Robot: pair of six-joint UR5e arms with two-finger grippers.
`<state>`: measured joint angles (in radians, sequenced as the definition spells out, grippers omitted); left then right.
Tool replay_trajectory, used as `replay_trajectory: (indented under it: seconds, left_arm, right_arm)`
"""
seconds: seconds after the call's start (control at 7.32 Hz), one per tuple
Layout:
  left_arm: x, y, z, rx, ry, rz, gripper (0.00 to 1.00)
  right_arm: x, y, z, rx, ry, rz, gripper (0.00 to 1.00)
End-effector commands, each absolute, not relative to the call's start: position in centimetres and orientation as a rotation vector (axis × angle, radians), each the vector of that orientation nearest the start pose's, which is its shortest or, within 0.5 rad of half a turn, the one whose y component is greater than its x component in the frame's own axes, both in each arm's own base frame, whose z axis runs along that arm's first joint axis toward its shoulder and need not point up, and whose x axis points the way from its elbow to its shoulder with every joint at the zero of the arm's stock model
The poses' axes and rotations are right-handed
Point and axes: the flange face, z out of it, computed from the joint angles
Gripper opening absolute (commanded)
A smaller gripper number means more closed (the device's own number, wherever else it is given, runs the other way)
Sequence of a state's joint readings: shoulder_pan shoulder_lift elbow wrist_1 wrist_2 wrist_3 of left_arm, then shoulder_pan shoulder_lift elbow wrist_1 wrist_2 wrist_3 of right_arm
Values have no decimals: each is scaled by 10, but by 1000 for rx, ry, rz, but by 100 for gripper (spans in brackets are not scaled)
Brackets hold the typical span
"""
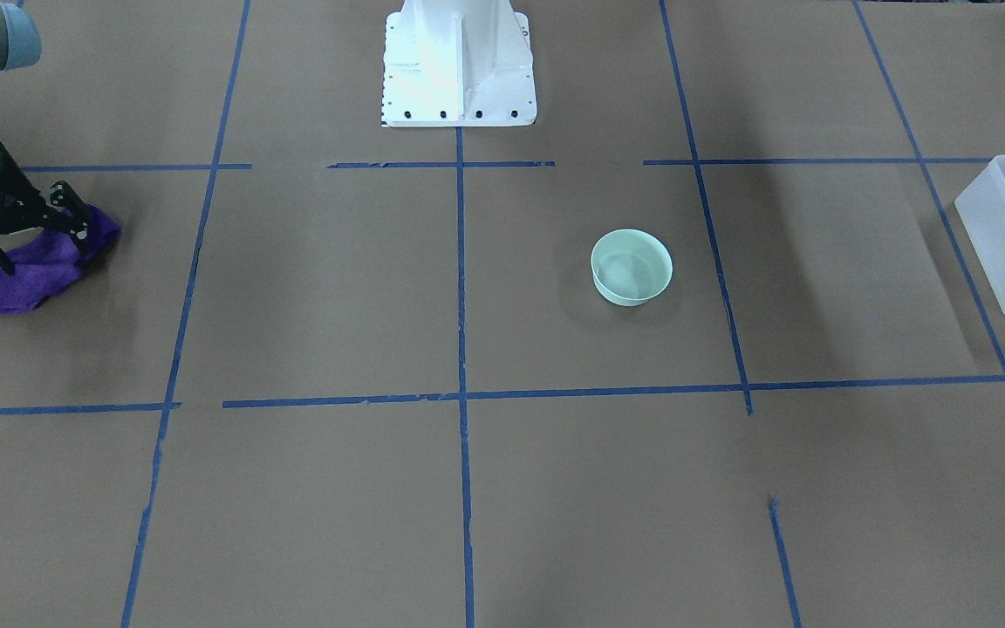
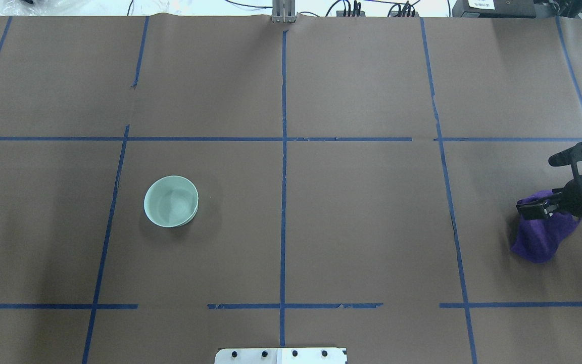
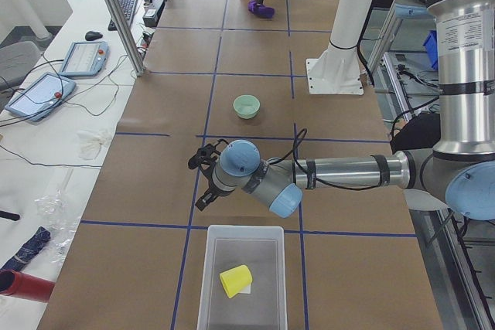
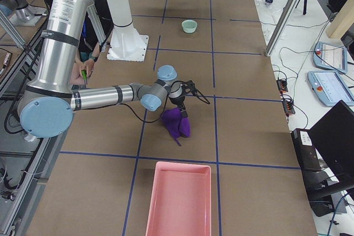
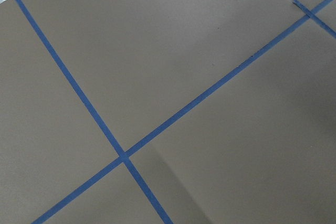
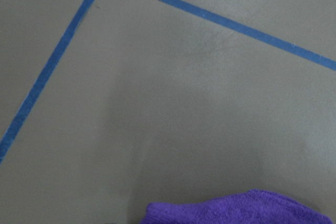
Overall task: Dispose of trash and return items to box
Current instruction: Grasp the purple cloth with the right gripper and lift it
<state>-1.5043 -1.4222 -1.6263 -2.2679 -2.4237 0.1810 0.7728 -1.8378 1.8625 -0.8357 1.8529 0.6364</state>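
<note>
The mint-green bowl [image 1: 632, 266] stands upright on the brown table, also in the overhead view [image 2: 171, 201]. The yellow cup [image 3: 236, 280] lies on its side inside the frosted-white box [image 3: 207, 276], which shows at the front-facing view's right edge [image 1: 1004, 235]. My left gripper [image 3: 197, 185] hovers over the table between the bowl and the box; I cannot tell if it is open or shut. My right gripper [image 1: 44, 251] is open, its fingers spread over a purple cloth [image 1: 23, 283] at the far end [image 2: 541, 240].
A pink tray [image 4: 180, 197] lies on the table just beyond the purple cloth, at the robot's right end. The white robot base [image 1: 459, 70] stands at the table's back middle. Blue tape lines divide the brown surface.
</note>
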Motion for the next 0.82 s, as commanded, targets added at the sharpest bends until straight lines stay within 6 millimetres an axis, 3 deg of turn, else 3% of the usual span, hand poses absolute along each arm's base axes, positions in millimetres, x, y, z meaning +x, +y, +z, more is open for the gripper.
replay_trajectory:
  seconds: [0.0, 0.14, 0.41, 0.68]
  left_arm:
    - [-29, -452, 615, 621, 798, 485, 100]
    - [-29, -451, 616, 620, 798, 484, 100]
    - [-28, -452, 615, 621, 799, 485, 100]
    - [-29, -452, 615, 621, 798, 485, 100]
  right_arm:
    - [-238, -360, 577, 401, -651, -291, 10]
    - [-237, -360, 578, 405, -639, -316, 0]
    - [-235, -363, 574, 429, -637, -383, 0]
    - [-190, -388, 571, 461, -612, -454, 0]
